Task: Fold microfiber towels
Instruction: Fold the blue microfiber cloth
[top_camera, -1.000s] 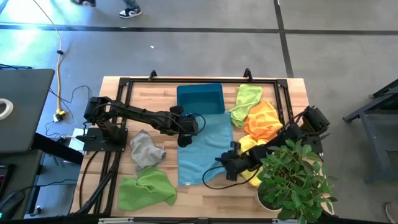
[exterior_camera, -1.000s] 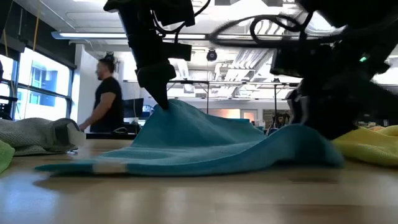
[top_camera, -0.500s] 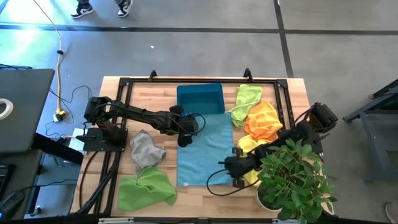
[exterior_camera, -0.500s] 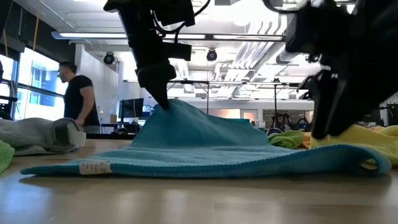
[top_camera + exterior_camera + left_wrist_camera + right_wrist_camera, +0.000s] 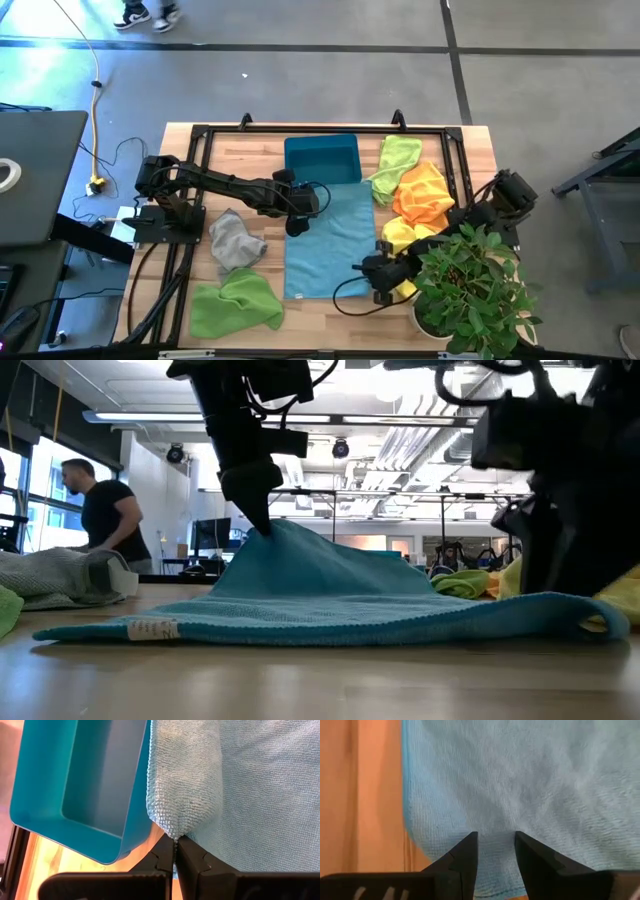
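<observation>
Towel folding barely begun: blue towel spread flat mid-table, no fold made yet

Left gripper is clenched on its far left corner just beside the teal bin, lifting it into a peak; right gripper hangs released over the near right edge. Grey, green, orange and yellow towels lie crumpled along both sides, and the potted plant crowds the near right corner

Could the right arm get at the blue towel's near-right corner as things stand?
Probably yes: the right gripper hangs open just over that edge of the blue towel, nothing between them. The left gripper pinches the far-left corner.
</observation>
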Tool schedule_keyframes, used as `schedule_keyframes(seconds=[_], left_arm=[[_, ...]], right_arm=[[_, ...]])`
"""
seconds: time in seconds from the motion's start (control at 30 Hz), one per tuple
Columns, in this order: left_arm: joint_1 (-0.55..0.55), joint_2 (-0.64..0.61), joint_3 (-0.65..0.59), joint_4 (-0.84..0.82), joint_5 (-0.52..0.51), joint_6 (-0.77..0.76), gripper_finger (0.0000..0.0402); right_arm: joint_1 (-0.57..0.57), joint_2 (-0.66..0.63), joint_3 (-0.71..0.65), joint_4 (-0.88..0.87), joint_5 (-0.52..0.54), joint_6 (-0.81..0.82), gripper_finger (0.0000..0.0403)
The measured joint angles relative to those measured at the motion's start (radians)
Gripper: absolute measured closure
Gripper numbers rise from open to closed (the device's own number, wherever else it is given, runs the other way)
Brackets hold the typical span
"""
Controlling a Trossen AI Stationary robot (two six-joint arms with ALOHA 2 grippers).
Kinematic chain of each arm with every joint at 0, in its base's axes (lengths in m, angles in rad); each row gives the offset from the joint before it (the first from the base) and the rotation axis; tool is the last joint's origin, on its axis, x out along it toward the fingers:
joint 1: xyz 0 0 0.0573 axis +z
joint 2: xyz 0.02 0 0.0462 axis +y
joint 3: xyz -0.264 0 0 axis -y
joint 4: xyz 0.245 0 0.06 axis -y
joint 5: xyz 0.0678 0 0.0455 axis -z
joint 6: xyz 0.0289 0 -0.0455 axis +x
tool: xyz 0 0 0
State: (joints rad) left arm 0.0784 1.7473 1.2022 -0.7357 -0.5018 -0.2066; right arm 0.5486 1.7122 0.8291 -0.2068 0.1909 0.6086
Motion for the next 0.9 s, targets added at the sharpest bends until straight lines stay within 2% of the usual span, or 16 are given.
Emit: schedule_keyframes(seconds=[0.1, 0.27, 0.33, 0.57, 0.77, 0.9], left_arm=[[0.000, 0.000, 0.000, 0.000, 0.001, 0.000, 0.0400], [0.000, 0.000, 0.000, 0.000, 0.004, -0.002, 0.0400], [0.000, 0.000, 0.000, 0.000, 0.004, -0.002, 0.0400], [0.000, 0.000, 0.000, 0.000, 0.012, -0.001, 0.0400], [0.000, 0.000, 0.000, 0.000, 0.011, -0.001, 0.0400], [0.000, 0.000, 0.000, 0.000, 0.012, 0.000, 0.0400]], right_arm=[[-0.013, 0.013, 0.001, -0.004, 0.029, -0.023, 0.0281], [-0.054, 0.016, 0.001, -0.055, 0.229, -0.051, 0.0281], [-0.071, 0.016, 0.001, -0.067, 0.262, -0.049, 0.0281], [-0.075, -0.004, 0.037, -0.114, 0.074, -0.025, 0.0281], [-0.016, -0.025, 0.119, -0.227, 0.089, 0.025, 0.0281], [0.035, -0.026, 0.147, -0.229, 0.087, 0.106, 0.0281]])
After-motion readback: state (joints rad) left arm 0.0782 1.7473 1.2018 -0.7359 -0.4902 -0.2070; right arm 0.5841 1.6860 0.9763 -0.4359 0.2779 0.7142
